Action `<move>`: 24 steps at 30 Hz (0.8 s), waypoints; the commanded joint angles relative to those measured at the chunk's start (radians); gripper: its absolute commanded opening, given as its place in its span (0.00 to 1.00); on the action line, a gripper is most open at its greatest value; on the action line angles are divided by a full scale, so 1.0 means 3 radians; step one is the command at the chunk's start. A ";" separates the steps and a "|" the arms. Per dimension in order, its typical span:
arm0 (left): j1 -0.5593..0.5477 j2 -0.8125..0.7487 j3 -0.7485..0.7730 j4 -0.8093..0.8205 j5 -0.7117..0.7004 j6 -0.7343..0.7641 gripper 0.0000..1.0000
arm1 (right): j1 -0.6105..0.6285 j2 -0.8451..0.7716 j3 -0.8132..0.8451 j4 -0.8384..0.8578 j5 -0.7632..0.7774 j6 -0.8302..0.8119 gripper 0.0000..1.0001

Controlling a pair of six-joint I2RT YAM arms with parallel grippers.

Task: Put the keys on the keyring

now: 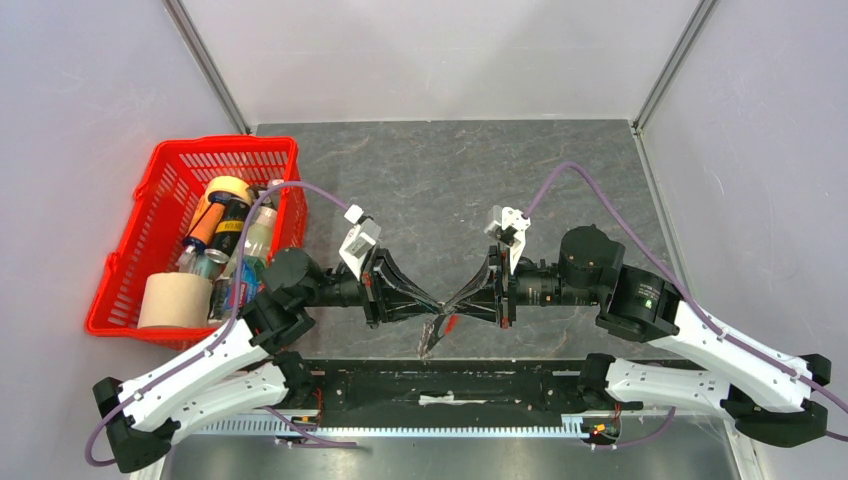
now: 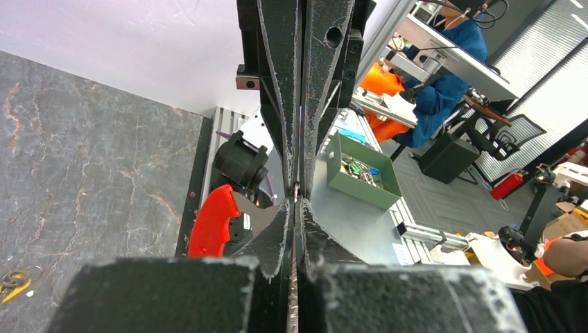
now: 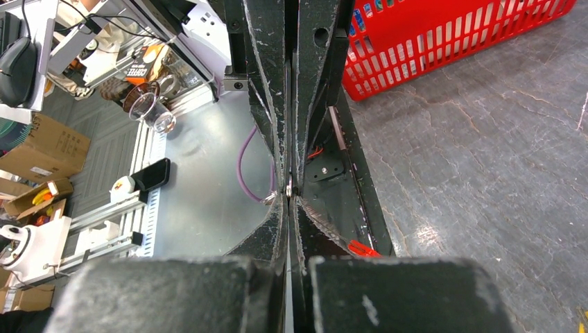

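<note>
My left gripper (image 1: 438,302) and right gripper (image 1: 455,300) meet tip to tip above the table's near edge. Both are shut. In the left wrist view a thin silvery key edge (image 2: 294,277) sits pinched between my left fingers. The red keyring (image 1: 450,323) hangs just under the tips, with the silvery bunch of keys (image 1: 430,340) dangling below. In the right wrist view the red loop (image 3: 360,248) and the toothed key edges (image 3: 331,227) lie beside my right finger, and a small metal piece (image 3: 289,186) sits at the tips. The brass key (image 2: 14,281) lies on the table.
A red plastic basket (image 1: 160,180) holding bottles and a paper roll stands at the left. The black rail (image 1: 440,385) of the arm bases runs along the near edge under the grippers. White walls enclose the grey stone table (image 1: 440,180).
</note>
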State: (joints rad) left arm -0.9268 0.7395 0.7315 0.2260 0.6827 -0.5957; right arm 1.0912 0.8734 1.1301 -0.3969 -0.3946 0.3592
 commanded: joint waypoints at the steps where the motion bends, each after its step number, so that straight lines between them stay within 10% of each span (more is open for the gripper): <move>1: -0.0004 -0.0049 -0.0013 0.0115 0.0050 -0.0068 0.02 | 0.0024 -0.0038 0.0058 0.0187 0.0048 0.0010 0.00; 12: -0.0004 -0.0117 -0.0085 0.0085 -0.0028 -0.0027 0.02 | 0.0022 -0.0140 0.0226 -0.0254 0.0270 -0.0115 0.56; 24: -0.0004 -0.0216 -0.0035 -0.0345 -0.0335 0.0169 0.02 | 0.0024 -0.0048 0.0264 -0.0993 0.1712 -0.0047 0.65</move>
State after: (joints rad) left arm -0.9272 0.6960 0.7033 0.1661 0.6415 -0.5884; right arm 1.0958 0.8299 1.1790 -0.5957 -0.1062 0.3302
